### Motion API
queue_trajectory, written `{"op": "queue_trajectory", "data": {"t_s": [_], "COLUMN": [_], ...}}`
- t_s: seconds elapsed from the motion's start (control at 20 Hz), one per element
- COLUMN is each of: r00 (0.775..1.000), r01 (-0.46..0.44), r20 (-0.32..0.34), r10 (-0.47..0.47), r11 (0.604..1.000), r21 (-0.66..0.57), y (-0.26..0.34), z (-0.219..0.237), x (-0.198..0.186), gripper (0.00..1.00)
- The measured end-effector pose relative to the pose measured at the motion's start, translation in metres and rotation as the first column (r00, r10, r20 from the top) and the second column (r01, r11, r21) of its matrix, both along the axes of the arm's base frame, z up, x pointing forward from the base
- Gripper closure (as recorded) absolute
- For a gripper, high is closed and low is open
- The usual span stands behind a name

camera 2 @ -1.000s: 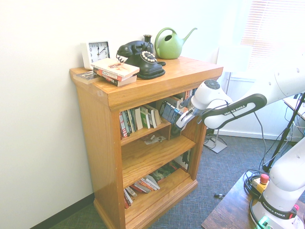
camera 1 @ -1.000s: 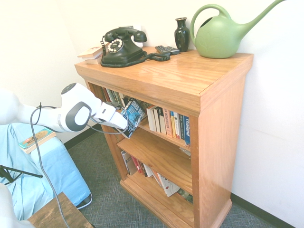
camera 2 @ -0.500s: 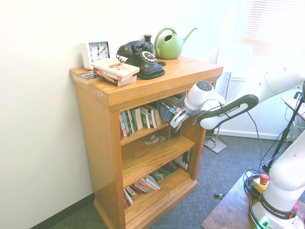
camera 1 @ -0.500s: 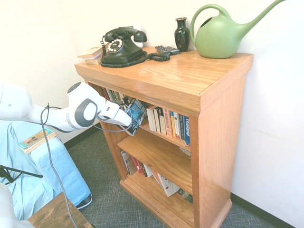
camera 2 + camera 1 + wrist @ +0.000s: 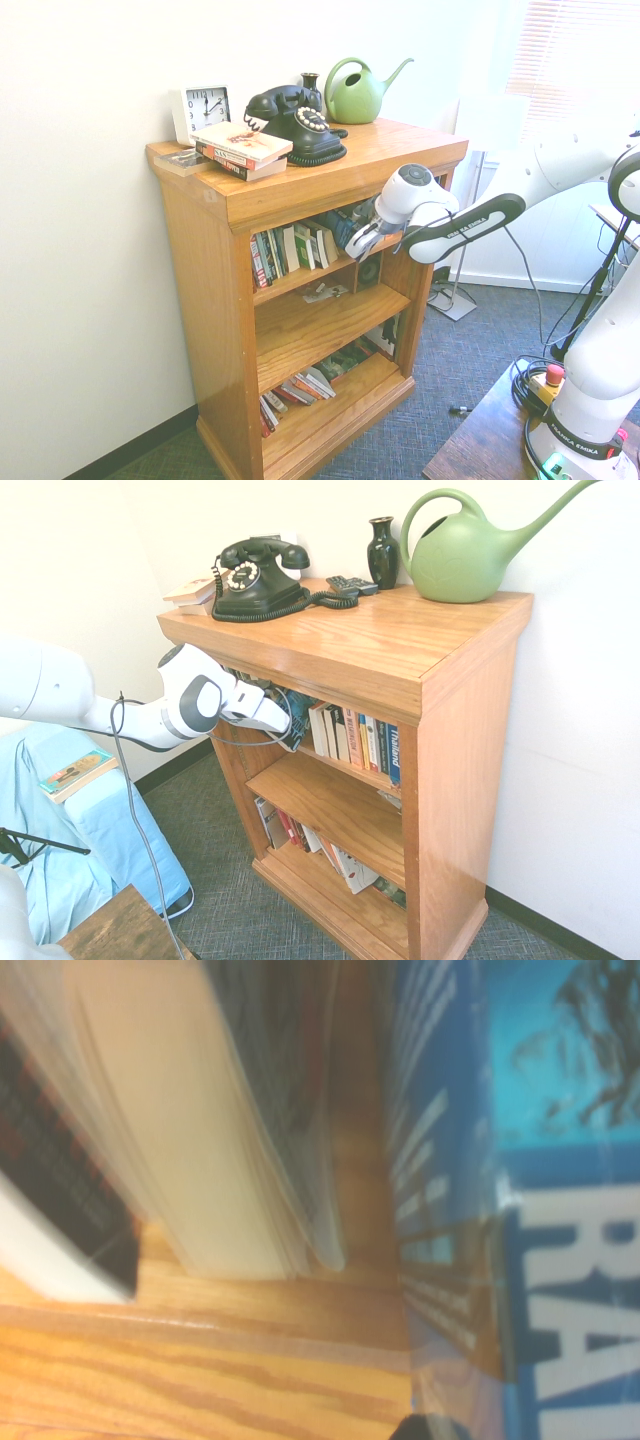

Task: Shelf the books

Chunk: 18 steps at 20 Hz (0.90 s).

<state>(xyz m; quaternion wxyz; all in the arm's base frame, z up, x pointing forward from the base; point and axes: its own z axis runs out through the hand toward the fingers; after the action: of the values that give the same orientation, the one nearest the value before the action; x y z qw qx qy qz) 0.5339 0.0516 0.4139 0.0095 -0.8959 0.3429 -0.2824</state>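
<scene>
First exterior view: hand (image 5: 283, 722) holds book (image 5: 298, 716) inside shelf's (image 5: 400, 650) top tier.

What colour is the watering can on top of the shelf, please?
Green; the watering can shows best in the first exterior view.

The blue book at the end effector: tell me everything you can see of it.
The blue book is a paperback with a blue-and-black cover and large white lettering, glossy in the wrist view. It is in the top tier of the shelf, in the gap between two rows of upright books, with the end effector at it. The arm hides most of it in both exterior views, so its lean and the grip are unclear.
</scene>
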Motion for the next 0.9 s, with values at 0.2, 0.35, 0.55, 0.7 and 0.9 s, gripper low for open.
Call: {"op": "queue_trajectory", "data": {"t_s": [0.2,0.35,0.55,0.7,0.9], "r00": [1.000,1.000,1.000,1.000,1.000], "r01": [-0.003,-0.004,-0.012,-0.016,-0.012], "r20": [0.010,0.011,0.012,0.013,0.016], "r10": [0.003,0.004,0.012,0.016,0.012], "r11": [1.000,1.000,1.000,1.000,1.000], "r21": [-0.006,-0.008,-0.009,-0.010,-0.008], "y": [0.006,0.008,0.012,0.016,0.018], "z": [0.001,0.001,0.001,0.000,-0.001], "x": [0.001,0.002,0.002,0.002,0.002], "gripper": [1.00,1.00,1.00,0.00,0.00]}}
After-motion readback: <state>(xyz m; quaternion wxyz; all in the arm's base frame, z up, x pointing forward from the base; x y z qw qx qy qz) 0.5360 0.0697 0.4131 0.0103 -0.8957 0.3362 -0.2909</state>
